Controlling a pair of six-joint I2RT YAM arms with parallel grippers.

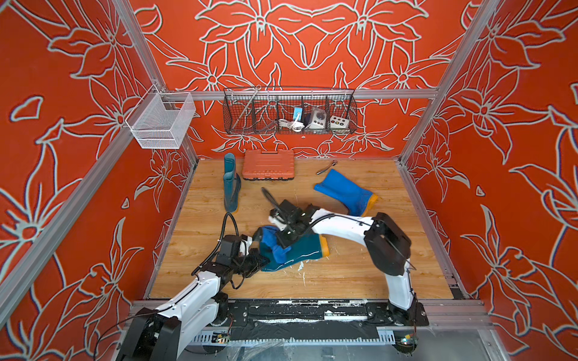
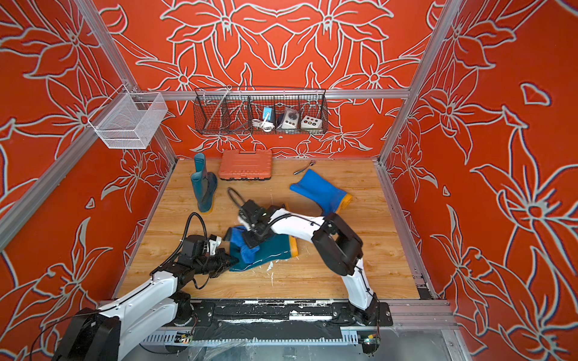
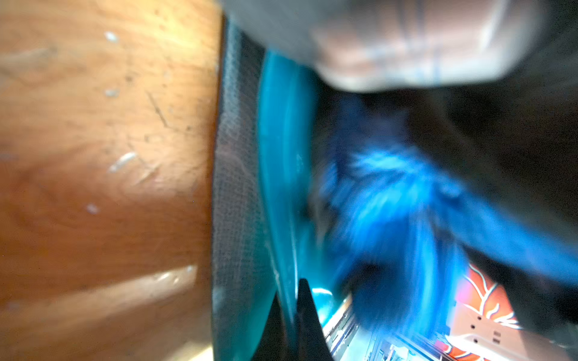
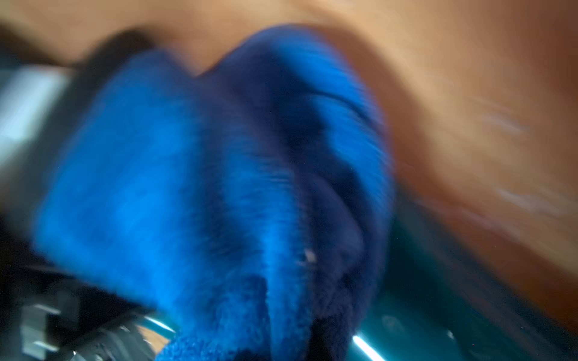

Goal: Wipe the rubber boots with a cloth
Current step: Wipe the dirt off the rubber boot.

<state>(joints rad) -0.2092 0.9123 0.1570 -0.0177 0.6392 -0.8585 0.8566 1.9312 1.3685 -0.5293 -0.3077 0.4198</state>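
Note:
A dark teal rubber boot [image 1: 305, 250] [image 2: 275, 250] lies on its side mid-floor, yellow-orange sole to the right. My left gripper [image 1: 262, 261] [image 2: 232, 261] is shut on the rim of its shaft; the left wrist view shows the thin teal wall [image 3: 281, 156] pinched between the black fingertips [image 3: 308, 312]. The fuzzy blue cloth [image 1: 275, 247] [image 2: 247, 248] [image 4: 203, 187] drapes over the shaft. My right gripper [image 1: 286, 241] [image 2: 255, 239] is shut on the cloth from above, its fingertips buried in it. A second teal boot [image 1: 231, 190] stands upright at back left. A bright blue boot [image 1: 344, 190] lies at back right.
An orange ribbed case [image 1: 269, 165] lies flat near the back wall, with a small metal tool [image 1: 327, 168] to its right. A black wire basket [image 1: 289, 111] and a white mesh basket [image 1: 159, 120] hang above. White smears [image 1: 301, 265] mark the wooden floor.

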